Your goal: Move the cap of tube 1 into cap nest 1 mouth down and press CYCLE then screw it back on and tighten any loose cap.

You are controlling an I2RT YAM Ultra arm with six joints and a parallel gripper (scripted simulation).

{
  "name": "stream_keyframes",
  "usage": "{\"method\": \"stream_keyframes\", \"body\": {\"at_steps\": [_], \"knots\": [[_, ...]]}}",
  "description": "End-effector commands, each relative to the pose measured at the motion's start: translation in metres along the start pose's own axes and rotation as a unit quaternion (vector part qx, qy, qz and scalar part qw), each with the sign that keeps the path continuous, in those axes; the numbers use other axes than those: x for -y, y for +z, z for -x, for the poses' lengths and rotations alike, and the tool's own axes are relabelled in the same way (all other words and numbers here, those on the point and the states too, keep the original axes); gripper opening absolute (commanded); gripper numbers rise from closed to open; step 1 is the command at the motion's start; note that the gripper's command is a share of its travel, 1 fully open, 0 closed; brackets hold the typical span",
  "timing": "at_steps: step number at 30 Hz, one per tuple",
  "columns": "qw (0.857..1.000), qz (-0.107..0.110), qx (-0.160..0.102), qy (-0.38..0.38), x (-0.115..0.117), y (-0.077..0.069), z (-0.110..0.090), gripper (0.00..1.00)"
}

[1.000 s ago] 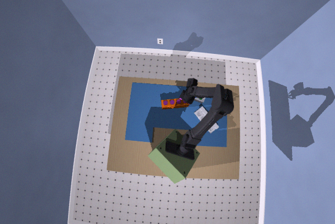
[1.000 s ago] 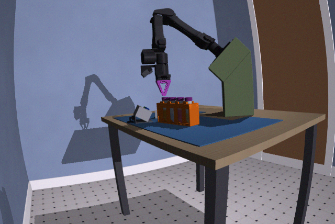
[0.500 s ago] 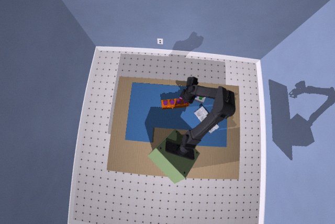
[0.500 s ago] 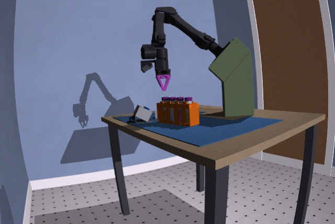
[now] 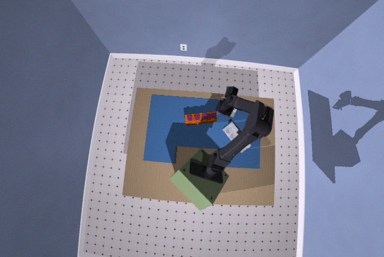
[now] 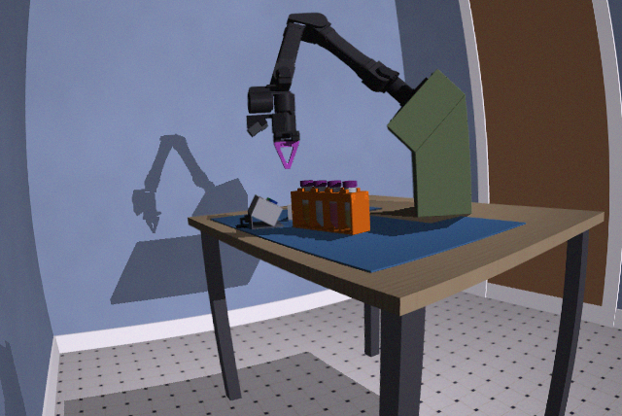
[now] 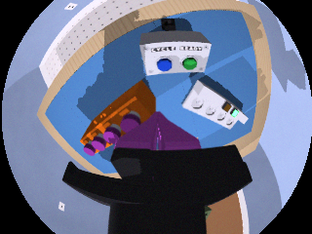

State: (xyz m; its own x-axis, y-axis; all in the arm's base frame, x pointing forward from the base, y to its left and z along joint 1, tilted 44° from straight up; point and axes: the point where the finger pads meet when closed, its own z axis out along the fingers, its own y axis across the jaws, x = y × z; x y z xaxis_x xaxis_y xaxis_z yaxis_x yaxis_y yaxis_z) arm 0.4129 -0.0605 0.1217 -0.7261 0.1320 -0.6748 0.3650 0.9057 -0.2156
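The orange decapping station (image 6: pixel 329 210) stands on the blue mat with several tubes, each with its purple cap (image 6: pixel 328 183) on. It also shows in the top view (image 5: pixel 200 118) and in the wrist view (image 7: pixel 117 116). My gripper (image 6: pixel 287 162) hangs above the table, a little higher than the caps and off the end of the station. Its purple fingers (image 7: pixel 158 136) are shut together with nothing between them. The white cap tray (image 7: pixel 211 104) lies beyond the fingers, its nests look empty, and a small green spot (image 7: pixel 236 115) shows at its end.
The grey console (image 7: pixel 175 57) with the blue key (image 7: pixel 164 64) and the green key (image 7: pixel 190 62) stands behind the tray, and it also shows in the side view (image 6: pixel 264 211). The green arm pedestal (image 6: pixel 434 150) stands at the table's far side.
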Motion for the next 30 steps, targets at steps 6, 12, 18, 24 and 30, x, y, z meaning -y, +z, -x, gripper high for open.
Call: {"method": "stream_keyframes", "body": {"at_steps": [6,12,18,24,30], "knots": [[1.000,0.008,0.000,-0.010,0.027,0.026,0.028,0.00],[1.000,0.007,0.001,-0.010,0.052,0.049,0.052,0.00],[1.000,0.007,0.001,-0.010,0.055,0.052,0.054,0.00],[1.000,0.007,0.001,-0.010,0.055,0.067,0.054,0.00],[1.000,0.007,0.001,-0.010,0.055,0.070,0.054,0.00]]}}
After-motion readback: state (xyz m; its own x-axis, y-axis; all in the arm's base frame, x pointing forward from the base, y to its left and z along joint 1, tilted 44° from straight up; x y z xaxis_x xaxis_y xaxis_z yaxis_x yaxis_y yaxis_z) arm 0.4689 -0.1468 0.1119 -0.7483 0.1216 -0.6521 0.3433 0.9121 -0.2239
